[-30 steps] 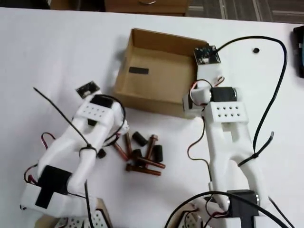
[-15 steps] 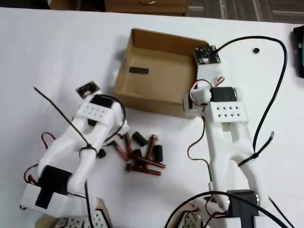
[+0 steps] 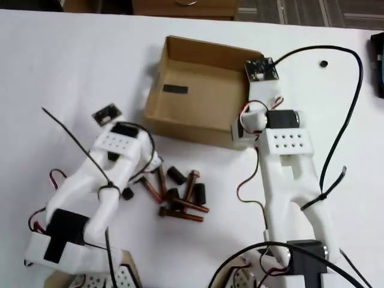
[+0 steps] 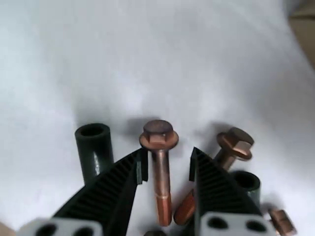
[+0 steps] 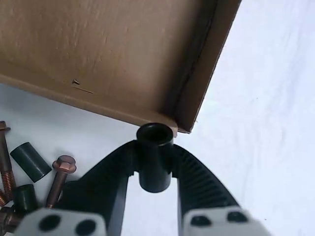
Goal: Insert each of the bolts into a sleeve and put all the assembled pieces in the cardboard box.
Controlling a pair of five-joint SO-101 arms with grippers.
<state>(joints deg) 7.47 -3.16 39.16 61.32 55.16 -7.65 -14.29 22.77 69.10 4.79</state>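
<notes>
A copper bolt [image 4: 157,135] lies on the white table, and my left gripper [image 4: 167,162] stands open with one finger on each side of its shank. A black sleeve [image 4: 93,145] stands beside it, and a second bolt [image 4: 235,145] lies on the other side. My right gripper [image 5: 155,149] is shut on an upright black sleeve [image 5: 155,177], just off a corner of the cardboard box [image 5: 98,59]. In the high view the loose bolts and sleeves [image 3: 180,192] lie between the left arm [image 3: 114,162] and the right arm [image 3: 282,150], in front of the box [image 3: 186,123].
A small black piece [image 3: 175,89] lies on the box floor. Cables [image 3: 348,120] loop around the right arm. A dark object [image 3: 378,57] sits at the table's right edge, with a small black dot [image 3: 324,63] near it. More bolts [image 5: 59,172] lie near the right gripper.
The left arm has shifted slightly to the left. The right arm has stayed still with its sleeve.
</notes>
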